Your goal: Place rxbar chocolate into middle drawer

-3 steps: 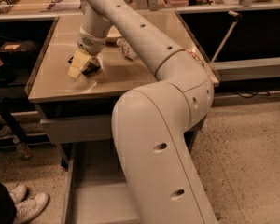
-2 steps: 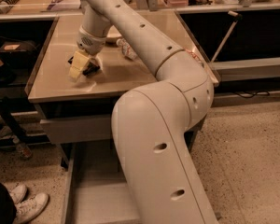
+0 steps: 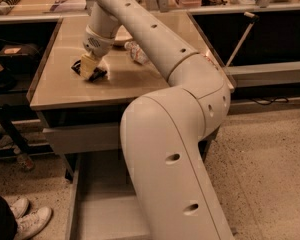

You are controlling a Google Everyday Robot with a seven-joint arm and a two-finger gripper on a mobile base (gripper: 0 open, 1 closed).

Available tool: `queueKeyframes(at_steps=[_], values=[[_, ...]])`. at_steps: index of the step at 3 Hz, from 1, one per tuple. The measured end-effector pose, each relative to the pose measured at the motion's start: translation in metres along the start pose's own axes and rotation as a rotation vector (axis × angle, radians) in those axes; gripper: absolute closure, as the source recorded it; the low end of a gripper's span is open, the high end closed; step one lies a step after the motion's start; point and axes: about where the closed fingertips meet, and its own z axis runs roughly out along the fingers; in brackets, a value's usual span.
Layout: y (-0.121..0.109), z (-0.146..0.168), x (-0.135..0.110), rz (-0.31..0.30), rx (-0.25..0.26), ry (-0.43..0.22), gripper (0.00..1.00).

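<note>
Small flat black rxbar chocolate wrapper (image 3: 99, 75) on left part of tan worktop (image 3: 140, 86), under pale end effector (image 3: 90, 68); clamped or not, cannot tell. Wide shallow grey metal middle drawer (image 3: 97, 204) open below worktop, no bar inside. Judgement: grasp stage; lift, carry, release left.

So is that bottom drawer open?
Open: the drawer is pulled out, its grey floor showing. The gripper is up on the counter, at the bar.
</note>
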Motion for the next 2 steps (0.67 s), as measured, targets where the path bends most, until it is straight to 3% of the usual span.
queueKeyframes(at_steps=[1, 2], values=[[0.0, 0.0, 0.0, 0.0, 0.0, 0.0, 0.89], [0.0, 0.0, 0.0, 0.0, 0.0, 0.0, 1.0]])
